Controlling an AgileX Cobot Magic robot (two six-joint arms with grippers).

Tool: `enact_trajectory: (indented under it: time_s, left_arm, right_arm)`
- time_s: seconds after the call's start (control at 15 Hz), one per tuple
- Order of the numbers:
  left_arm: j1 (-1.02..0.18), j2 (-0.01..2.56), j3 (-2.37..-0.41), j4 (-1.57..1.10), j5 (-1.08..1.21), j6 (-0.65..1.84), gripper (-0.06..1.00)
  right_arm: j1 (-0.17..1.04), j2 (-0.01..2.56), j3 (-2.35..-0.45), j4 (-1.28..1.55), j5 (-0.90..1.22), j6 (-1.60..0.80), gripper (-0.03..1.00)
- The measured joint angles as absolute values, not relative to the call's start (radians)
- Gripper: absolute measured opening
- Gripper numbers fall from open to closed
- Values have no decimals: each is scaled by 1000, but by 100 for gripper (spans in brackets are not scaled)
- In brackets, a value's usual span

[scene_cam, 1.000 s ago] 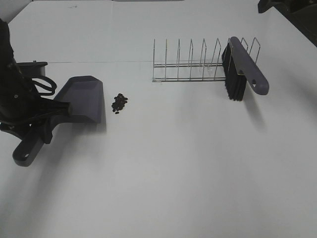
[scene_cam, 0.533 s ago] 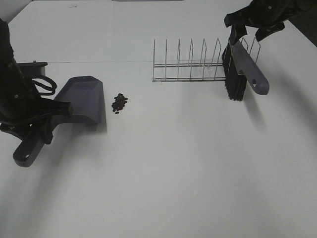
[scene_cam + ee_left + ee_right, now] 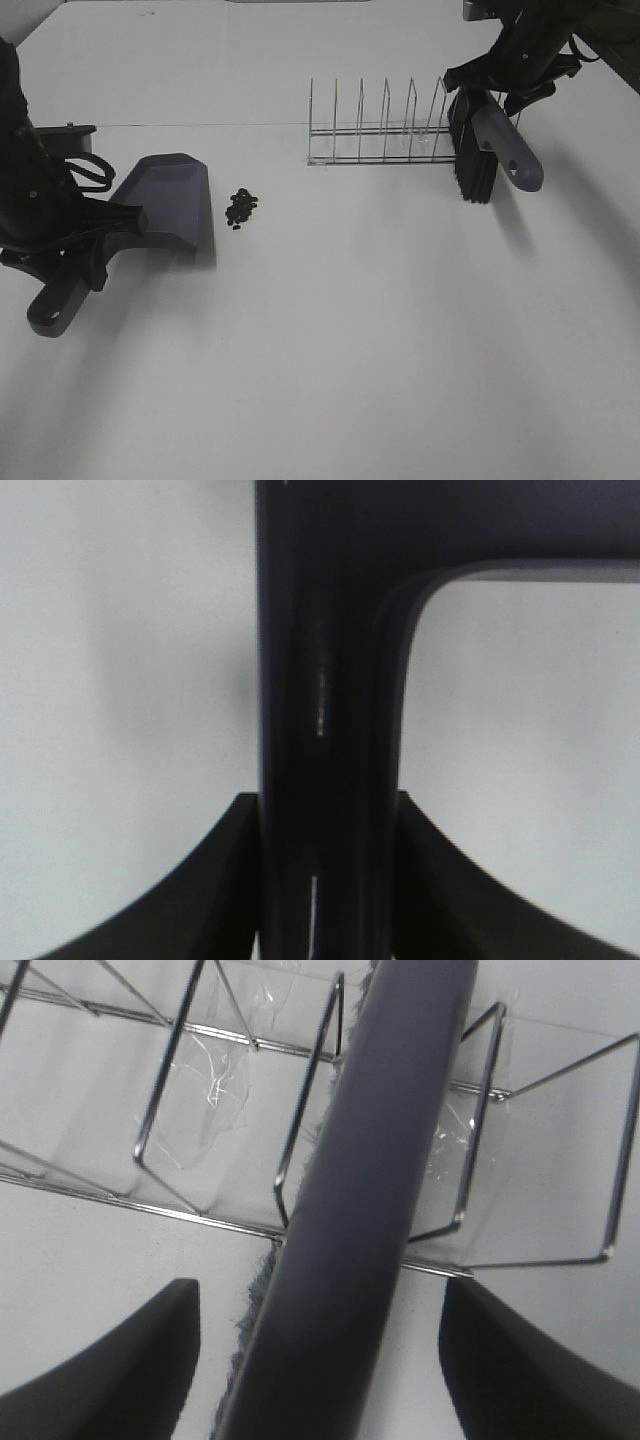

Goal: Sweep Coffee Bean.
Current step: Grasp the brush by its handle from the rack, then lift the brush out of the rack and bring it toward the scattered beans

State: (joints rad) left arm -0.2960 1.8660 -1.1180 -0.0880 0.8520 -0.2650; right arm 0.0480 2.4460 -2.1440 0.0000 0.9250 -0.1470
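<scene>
A small heap of coffee bean (image 3: 240, 208) lies on the white table, just right of the grey-purple dustpan (image 3: 170, 200). My left gripper (image 3: 75, 255) is shut on the dustpan's handle (image 3: 320, 720), with a finger (image 3: 215, 880) pressed to each side. The brush (image 3: 495, 135), black bristles down, leans in the right end of the wire rack (image 3: 385, 135). My right gripper (image 3: 495, 85) hovers over the brush's back (image 3: 370, 1190); its fingers (image 3: 110, 1360) stand open, one on each side and apart from it.
The wire rack's upright loops (image 3: 310, 1110) stand close around the brush. A black camera mount sits on my left arm near the table's left edge.
My right arm came in from the far right corner and lowered over the brush's upper end. Its fingers have narrowed a little. The left arm, dustpan and beans have not moved.
</scene>
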Motion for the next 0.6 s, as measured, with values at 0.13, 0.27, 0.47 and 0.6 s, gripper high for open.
enact_trajectory:
  time_s: [0.13, 0.27, 0.47, 0.6]
  left_arm:
    - [-296, 1866, -1118, -88, 852, -265, 32]
    - [-296, 1866, -1118, -88, 852, -265, 32]
    - [-296, 1866, -1118, -88, 852, -265, 32]
    - [-296, 1866, -1118, -88, 852, -265, 32]
  right_arm:
    - [48, 2457, -2144, -6, 923, -149, 47]
    - [47, 2457, -2150, -22, 921, -146, 30]
    - [43, 2456, -2150, -24, 928, -126, 29]
    - [43, 2440, -2150, -22, 949, -104, 29]
